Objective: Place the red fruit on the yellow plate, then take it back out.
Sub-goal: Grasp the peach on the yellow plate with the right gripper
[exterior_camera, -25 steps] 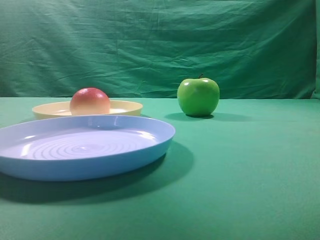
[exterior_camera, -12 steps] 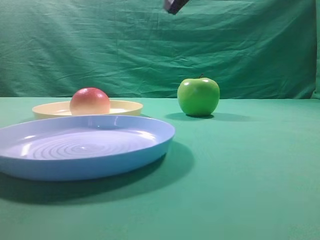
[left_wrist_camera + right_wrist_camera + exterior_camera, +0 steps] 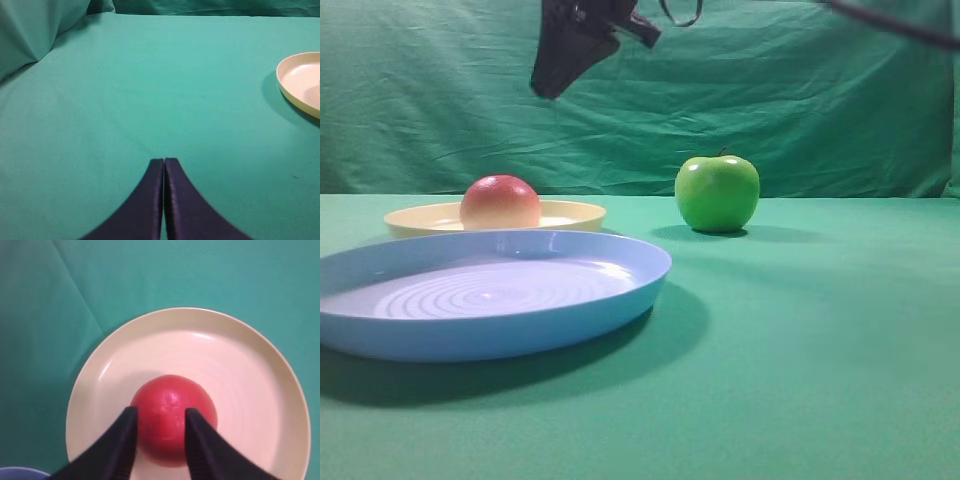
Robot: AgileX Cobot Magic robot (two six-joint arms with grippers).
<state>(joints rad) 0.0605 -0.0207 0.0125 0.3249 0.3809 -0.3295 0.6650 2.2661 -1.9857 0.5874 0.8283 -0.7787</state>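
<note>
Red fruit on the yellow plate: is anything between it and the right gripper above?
Nothing visible. The right gripper hangs over the red fruit, jaws parted, with only open air below. The fruit sits alone on the yellow plate; the blue plate and green apple lie off to the sides.
</note>
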